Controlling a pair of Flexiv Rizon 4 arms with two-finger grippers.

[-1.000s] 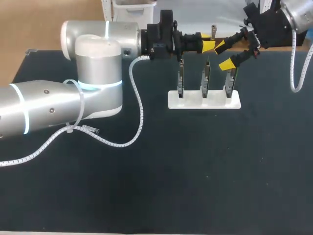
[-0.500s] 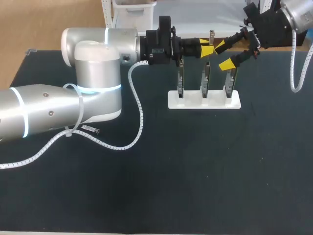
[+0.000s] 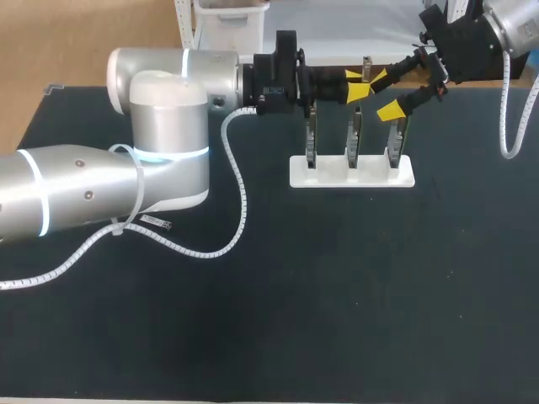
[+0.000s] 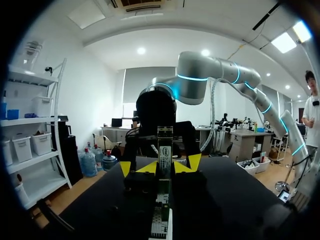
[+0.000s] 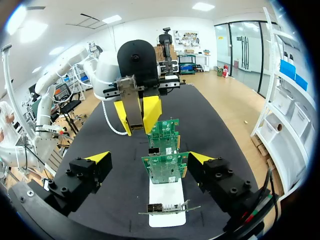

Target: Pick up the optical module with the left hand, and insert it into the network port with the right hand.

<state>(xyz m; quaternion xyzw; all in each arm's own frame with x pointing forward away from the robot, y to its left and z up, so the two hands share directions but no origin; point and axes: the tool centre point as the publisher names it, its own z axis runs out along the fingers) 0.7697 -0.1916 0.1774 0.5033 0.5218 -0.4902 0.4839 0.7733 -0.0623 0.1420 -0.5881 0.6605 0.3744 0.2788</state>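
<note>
Right wrist view: left claw (image 5: 138, 120) clamps the optical module (image 5: 131, 100), label (image 4: 165, 152) illegible; right claw (image 5: 149, 157) gapes astride a green card (image 5: 167, 170).

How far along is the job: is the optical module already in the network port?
Done: the optical module is picked up, the left jaws shut on it above the table. In hand: it is held close to the right jaws, which stand open around a network card on the white stand. Left: passing it to the right jaws and inserting it; no port holds it yet.
</note>
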